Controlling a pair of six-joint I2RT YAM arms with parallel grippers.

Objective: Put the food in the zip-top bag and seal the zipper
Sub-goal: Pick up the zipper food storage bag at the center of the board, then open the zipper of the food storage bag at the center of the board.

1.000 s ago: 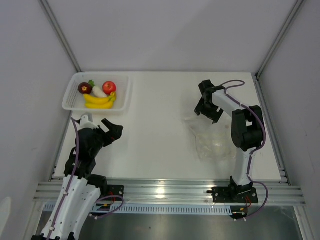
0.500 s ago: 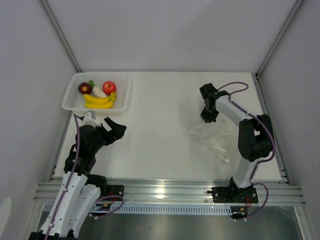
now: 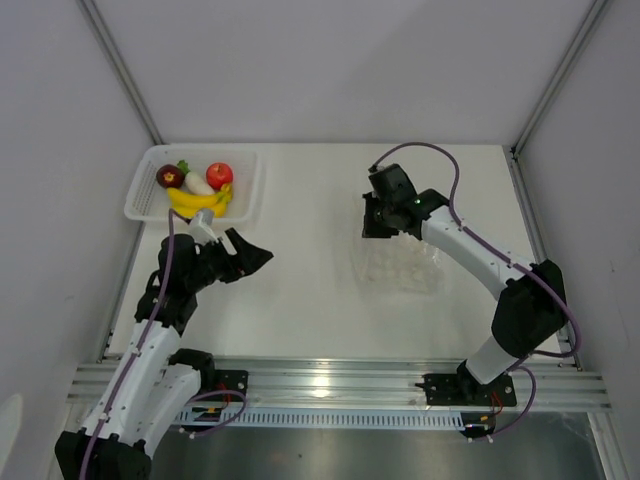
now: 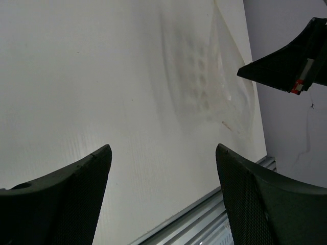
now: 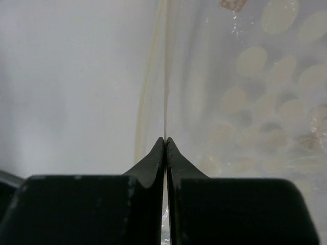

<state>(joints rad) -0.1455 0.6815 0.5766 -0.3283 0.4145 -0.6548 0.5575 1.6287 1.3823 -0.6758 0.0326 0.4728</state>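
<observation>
Right claw (image 5: 165, 140) pinches zip-top bag (image 5: 204, 76); pale dots (image 5: 252, 61) printed.

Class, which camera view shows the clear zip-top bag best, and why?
Right wrist: the zip-top bag fills the right half of the frame, pale spots visible, its edge pinched in the shut right gripper. Top external shows it only as a faint crinkled patch. Left wrist shows it distant, pale and translucent.

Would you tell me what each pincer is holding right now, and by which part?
Right pincer is shut on the zip-top bag, pinching its thin edge; left pincer is open, holding nothing.
</observation>
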